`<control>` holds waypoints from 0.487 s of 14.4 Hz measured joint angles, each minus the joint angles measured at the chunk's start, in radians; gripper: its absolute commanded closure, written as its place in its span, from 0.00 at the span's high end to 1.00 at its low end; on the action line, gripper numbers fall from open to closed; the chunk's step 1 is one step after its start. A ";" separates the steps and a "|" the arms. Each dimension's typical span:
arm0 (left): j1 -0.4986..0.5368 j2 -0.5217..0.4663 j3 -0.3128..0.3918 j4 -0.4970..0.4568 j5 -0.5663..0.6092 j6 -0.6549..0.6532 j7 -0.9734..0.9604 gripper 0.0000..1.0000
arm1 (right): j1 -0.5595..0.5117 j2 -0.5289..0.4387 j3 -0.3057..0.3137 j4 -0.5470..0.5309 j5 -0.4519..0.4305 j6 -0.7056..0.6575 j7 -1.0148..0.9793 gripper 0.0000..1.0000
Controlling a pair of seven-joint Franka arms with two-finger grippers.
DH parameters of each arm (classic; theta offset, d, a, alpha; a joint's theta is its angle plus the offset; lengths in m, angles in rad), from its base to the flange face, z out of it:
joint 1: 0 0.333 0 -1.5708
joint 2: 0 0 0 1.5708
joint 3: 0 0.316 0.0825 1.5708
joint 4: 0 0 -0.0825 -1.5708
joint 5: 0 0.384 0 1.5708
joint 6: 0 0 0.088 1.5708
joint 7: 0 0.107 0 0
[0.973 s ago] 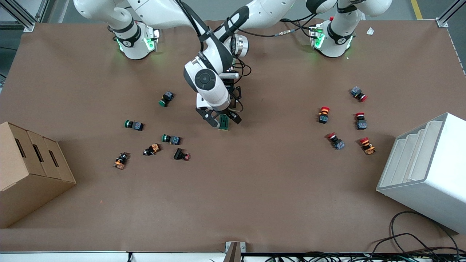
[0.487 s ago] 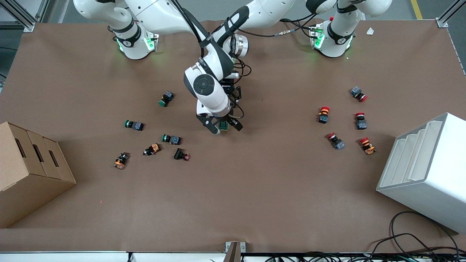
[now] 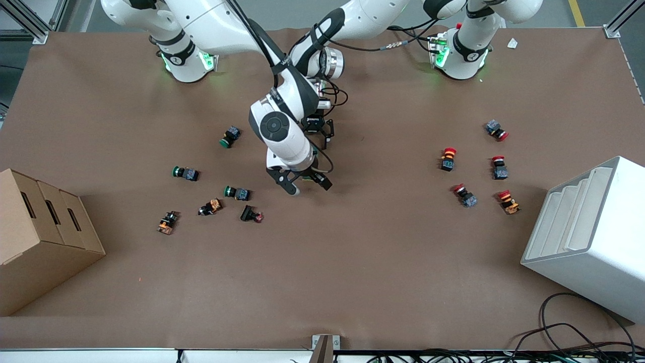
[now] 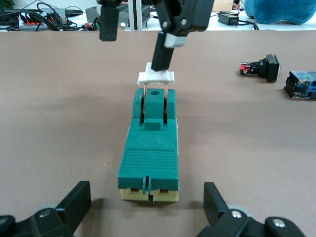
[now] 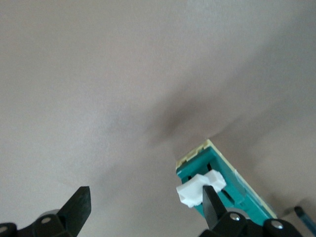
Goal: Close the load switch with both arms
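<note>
Left wrist: load switch [image 4: 149, 148] btwn open left gripper [image 4: 148, 210] fingers

1. A brown table [image 3: 352, 282] fills the front view, its surface matte and evenly lit.
2. Grey floor [image 3: 594, 12] shows past the edge where the bases stand, with a yellow line [image 3: 576, 12] near one corner.
3. Aluminium frame posts [image 3: 621, 20] stand at both corners of that edge.
4. Black cables [image 3: 564, 333] lie tangled along the edge nearest the front camera, toward the left arm's end.
5. A metal bracket [image 3: 325, 345] sits at the middle of that edge.
</note>
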 measured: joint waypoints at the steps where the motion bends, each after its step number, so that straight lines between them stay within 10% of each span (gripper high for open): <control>1: 0.000 0.000 0.000 0.000 0.000 0.000 0.000 1.00 | -0.004 0.003 0.000 0.000 0.000 0.000 -0.008 1.00; 7: 0.000 0.001 0.000 0.000 0.000 -0.002 0.000 1.00 | -0.003 0.047 0.004 0.016 0.000 0.001 -0.011 1.00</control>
